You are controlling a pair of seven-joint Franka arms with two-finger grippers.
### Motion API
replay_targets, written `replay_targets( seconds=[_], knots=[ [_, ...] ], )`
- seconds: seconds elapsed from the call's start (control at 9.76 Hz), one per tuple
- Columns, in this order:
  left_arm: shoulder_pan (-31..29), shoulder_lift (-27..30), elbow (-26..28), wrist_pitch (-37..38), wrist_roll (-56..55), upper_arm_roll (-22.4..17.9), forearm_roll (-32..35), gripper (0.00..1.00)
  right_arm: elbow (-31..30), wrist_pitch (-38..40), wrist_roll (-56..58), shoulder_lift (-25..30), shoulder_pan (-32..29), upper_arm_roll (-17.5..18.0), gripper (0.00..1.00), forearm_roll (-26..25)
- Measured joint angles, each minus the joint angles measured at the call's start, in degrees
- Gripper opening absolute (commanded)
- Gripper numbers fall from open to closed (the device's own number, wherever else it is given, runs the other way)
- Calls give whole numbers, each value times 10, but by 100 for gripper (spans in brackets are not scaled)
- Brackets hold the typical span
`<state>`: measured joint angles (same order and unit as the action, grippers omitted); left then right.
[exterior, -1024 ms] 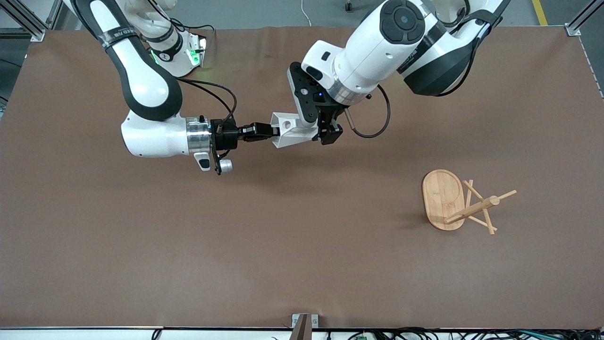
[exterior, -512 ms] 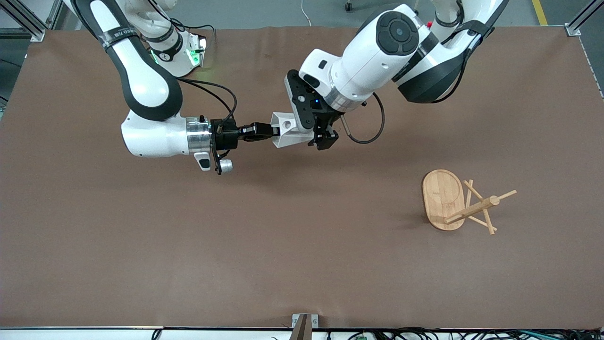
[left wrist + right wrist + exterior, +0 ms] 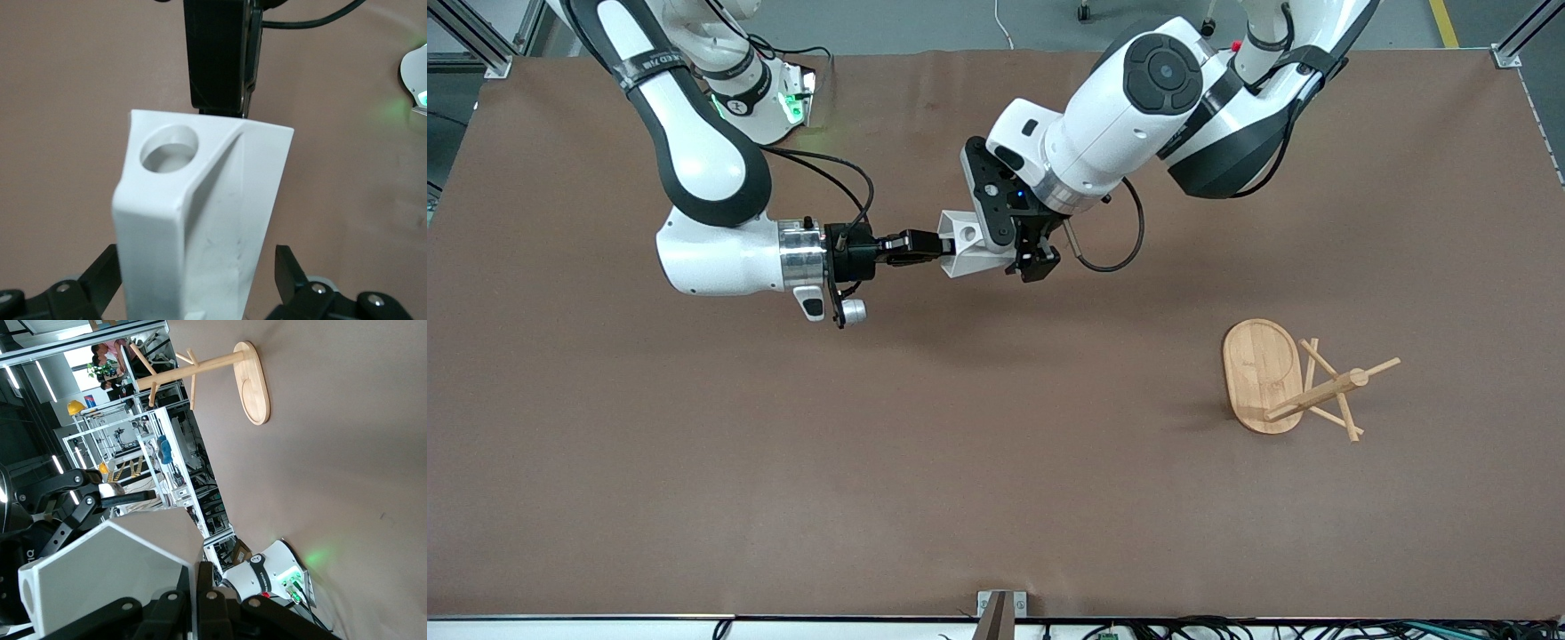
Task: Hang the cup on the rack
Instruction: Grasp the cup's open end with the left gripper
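Note:
The white faceted cup (image 3: pixel 971 245) hangs over the middle of the table. My right gripper (image 3: pixel 935 246) is shut on its rim wall; its fingers (image 3: pixel 198 587) pinch the thin wall of the cup (image 3: pixel 107 577). My left gripper (image 3: pixel 1018 246) straddles the cup's other end. The jaws stand open on either side of the cup body (image 3: pixel 200 220), with a small gap showing at one finger (image 3: pixel 288 267). The handle's round hole (image 3: pixel 170 148) faces the left wrist camera. The bamboo rack (image 3: pixel 1276 378) stands upright toward the left arm's end of the table, nearer to the front camera.
Brown table cover (image 3: pixel 783 462) spreads under both arms. A black cable (image 3: pixel 1129 240) loops from the left wrist. The right arm's base (image 3: pixel 783 102) glows green at the table's edge. In the right wrist view the rack (image 3: pixel 247 380) shows with its pegs.
The left arm has dropped slightly, bringing its jaws lower around the cup. The right arm and the cup have stayed still.

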<state>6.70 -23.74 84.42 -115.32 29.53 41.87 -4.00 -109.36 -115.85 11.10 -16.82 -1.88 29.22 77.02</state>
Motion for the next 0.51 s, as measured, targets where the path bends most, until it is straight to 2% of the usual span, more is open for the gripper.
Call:
replay_targets(
  seconds=[0.1, 0.41, 0.51],
  knots=[
    [0, 0, 0, 0, 0, 0, 0, 84, 0, 0, 0, 0, 0, 1, 0, 0],
    [0, 0, 0, 1, 4, 0, 1, 30, -2, -1, 1, 0, 0, 2, 1, -1],
    [0, 0, 0, 1, 8, 0, 1, 22, -2, -1, 4, 0, -1, 2, 1, -1]
  ],
)
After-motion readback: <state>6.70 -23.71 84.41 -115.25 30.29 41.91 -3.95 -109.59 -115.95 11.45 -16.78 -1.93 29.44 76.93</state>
